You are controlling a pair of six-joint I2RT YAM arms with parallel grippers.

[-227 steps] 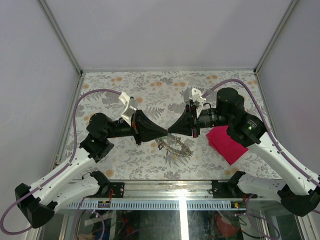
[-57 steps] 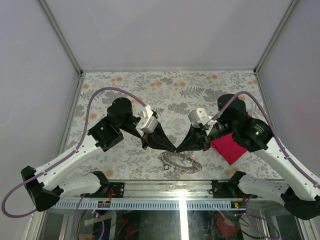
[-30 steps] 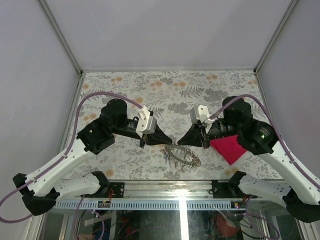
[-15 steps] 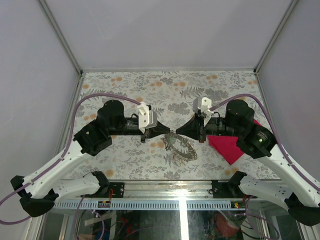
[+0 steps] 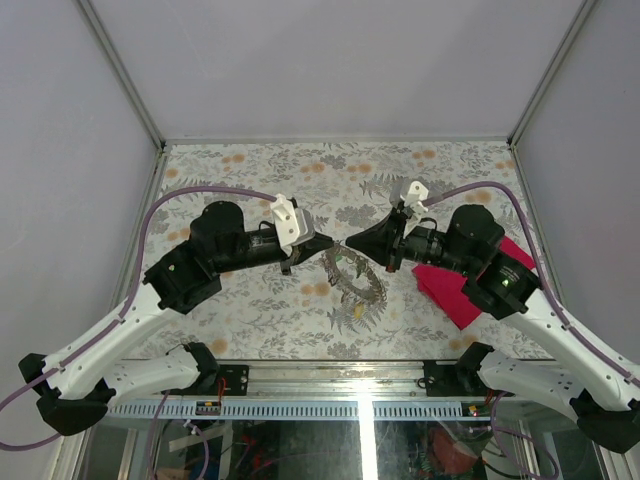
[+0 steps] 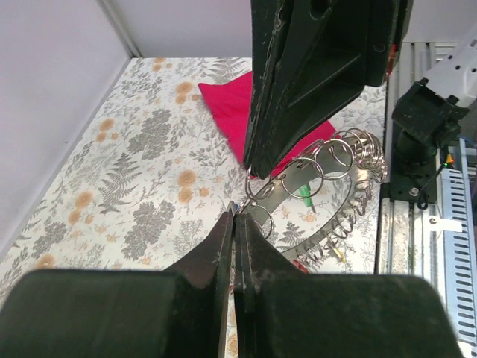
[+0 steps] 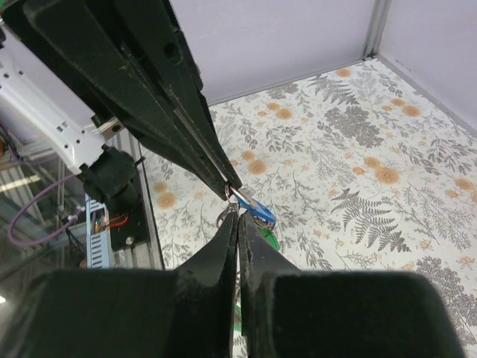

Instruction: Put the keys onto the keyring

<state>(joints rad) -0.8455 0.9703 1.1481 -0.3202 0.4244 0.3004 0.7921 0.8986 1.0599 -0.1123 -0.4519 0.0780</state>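
The left gripper (image 6: 233, 219) is squeezed tight, and it looks like it pinches the thin metal end of the blue key (image 7: 255, 210), so the blue head sticks out free. The right gripper (image 7: 238, 222) is squeezed tight too. Its tip meets the left one, nose to nose, and it seems to hold one of the small wire loops (image 6: 302, 177) on the keyring (image 5: 358, 285). That is likely why the big ring hangs tilted under the two tips and does not lie flat on the table (image 5: 250, 170): one arm keeps the loop steady so the other can push the key onto it. A green key (image 6: 305, 195) hangs lower down among the loops. The red cloth (image 5: 455, 290) lies well off to the right, out of the way. I think the blue key is at least partly on its loop already.
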